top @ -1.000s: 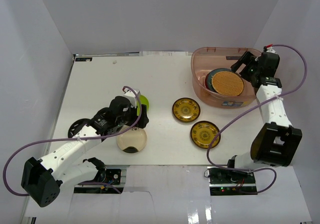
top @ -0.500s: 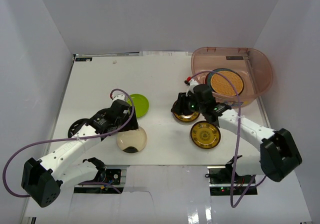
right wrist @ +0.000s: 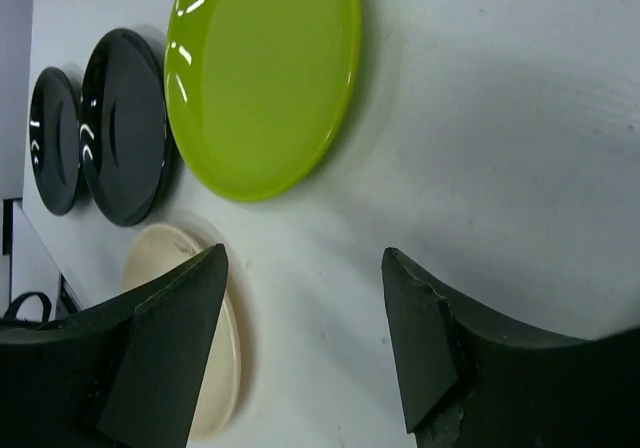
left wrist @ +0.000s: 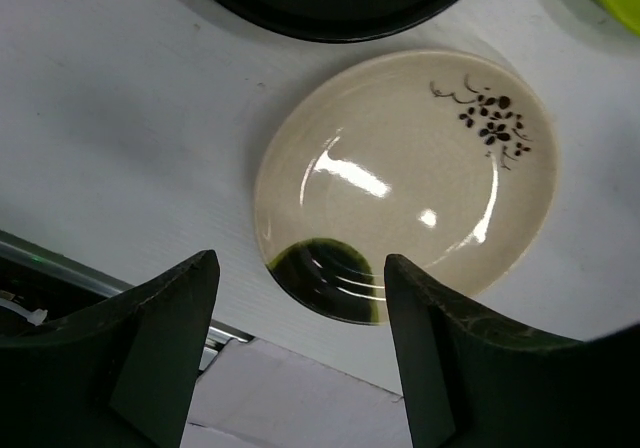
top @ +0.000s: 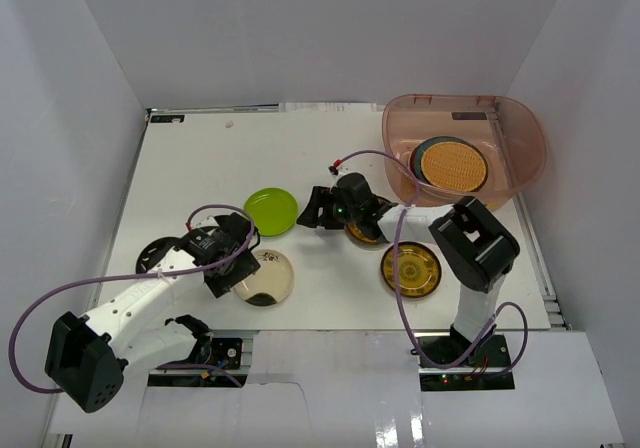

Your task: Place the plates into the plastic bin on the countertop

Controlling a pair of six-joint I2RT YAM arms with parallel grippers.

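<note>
The plastic bin (top: 528,148) stands at the back right of the countertop (top: 200,158), with a woven tan plate (top: 452,165) lying on top of others inside. On the counter lie a lime green plate (top: 271,211), a cream plate (top: 266,277), two black plates (top: 156,255) and two gold-brown plates (top: 410,269) (top: 372,230). My left gripper (top: 230,276) is open and empty beside the cream plate (left wrist: 405,183). My right gripper (top: 316,208) is open and empty, low over the counter just right of the lime green plate (right wrist: 262,73).
White walls close in the counter on three sides. My right arm lies across the farther gold-brown plate. The right wrist view shows two dark dishes (right wrist: 125,123) (right wrist: 55,153) side by side beyond the lime plate. The counter's near edge (left wrist: 300,353) is just in front of the cream plate.
My right arm has swung from the bin down and left to the middle of the counter. My left gripper has drawn back from the lime green plate to the cream plate.
</note>
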